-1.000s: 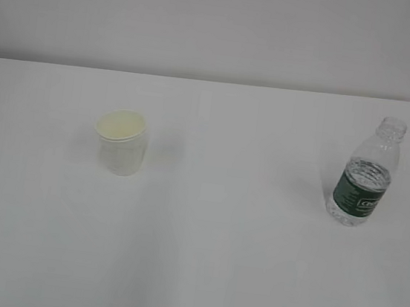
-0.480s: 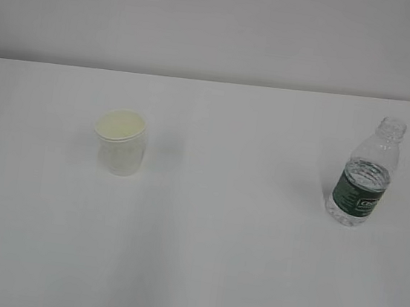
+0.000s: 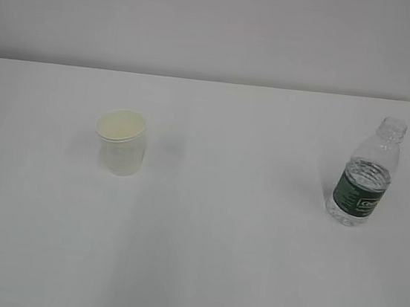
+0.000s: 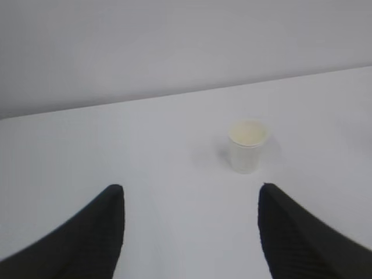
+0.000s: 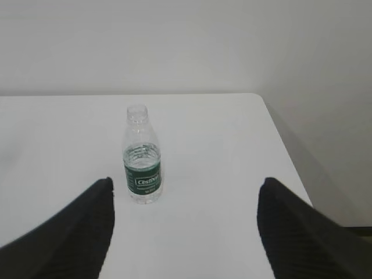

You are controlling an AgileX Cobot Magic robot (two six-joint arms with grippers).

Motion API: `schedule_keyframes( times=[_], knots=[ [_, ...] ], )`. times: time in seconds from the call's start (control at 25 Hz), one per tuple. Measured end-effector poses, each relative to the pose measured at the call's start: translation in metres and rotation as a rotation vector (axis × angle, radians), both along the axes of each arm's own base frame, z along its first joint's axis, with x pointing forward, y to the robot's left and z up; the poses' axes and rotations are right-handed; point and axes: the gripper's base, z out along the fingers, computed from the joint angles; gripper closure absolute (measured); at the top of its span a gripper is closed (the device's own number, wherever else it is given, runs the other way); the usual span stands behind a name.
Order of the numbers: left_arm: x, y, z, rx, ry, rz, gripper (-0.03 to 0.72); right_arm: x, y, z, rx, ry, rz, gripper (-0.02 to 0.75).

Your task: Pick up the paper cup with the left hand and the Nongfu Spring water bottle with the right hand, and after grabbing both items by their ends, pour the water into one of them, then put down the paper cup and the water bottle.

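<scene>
The white paper cup [image 3: 121, 142] stands upright on the left of the white table [image 3: 207, 259], cream inside showing. In the left wrist view the paper cup [image 4: 248, 145] is well ahead of my left gripper [image 4: 190, 189], which is open and empty. The water bottle [image 3: 365, 175] stands upright at the right, capless, green label, water up to about the label's top. In the right wrist view the bottle [image 5: 142, 156] stands ahead and left of centre of my open, empty right gripper [image 5: 185, 181]. Neither arm shows in the exterior view.
The table's right edge [image 5: 286, 151] and rounded far corner lie close to the bottle's right. A plain pale wall [image 3: 221, 21] runs behind the table's far edge.
</scene>
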Motion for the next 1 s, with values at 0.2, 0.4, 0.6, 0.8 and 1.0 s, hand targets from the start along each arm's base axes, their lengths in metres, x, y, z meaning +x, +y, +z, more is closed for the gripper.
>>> schedule_keyframes(
  times=[0.2,0.4,0.6,0.8,1.0],
  knots=[
    [0.017,0.0,0.022,0.01,-0.002,0.012,0.174,0.017,0.0,0.012,0.022,-0.025,0.009,0.153],
    [0.031,0.002,0.035,0.028,-0.07,0.04,0.175,0.038,-0.003,0.023,0.025,-0.083,-0.001,0.153],
    [0.043,0.002,0.051,0.009,-0.229,0.058,0.184,0.059,-0.006,0.035,0.027,-0.173,-0.005,0.152],
    [0.067,0.001,0.057,0.014,-0.27,0.071,0.185,0.082,-0.008,0.039,0.053,-0.19,-0.005,0.152],
    [0.098,-0.001,0.061,0.009,-0.311,0.08,0.19,0.094,-0.01,0.045,0.035,-0.245,-0.018,0.153]
  ],
)
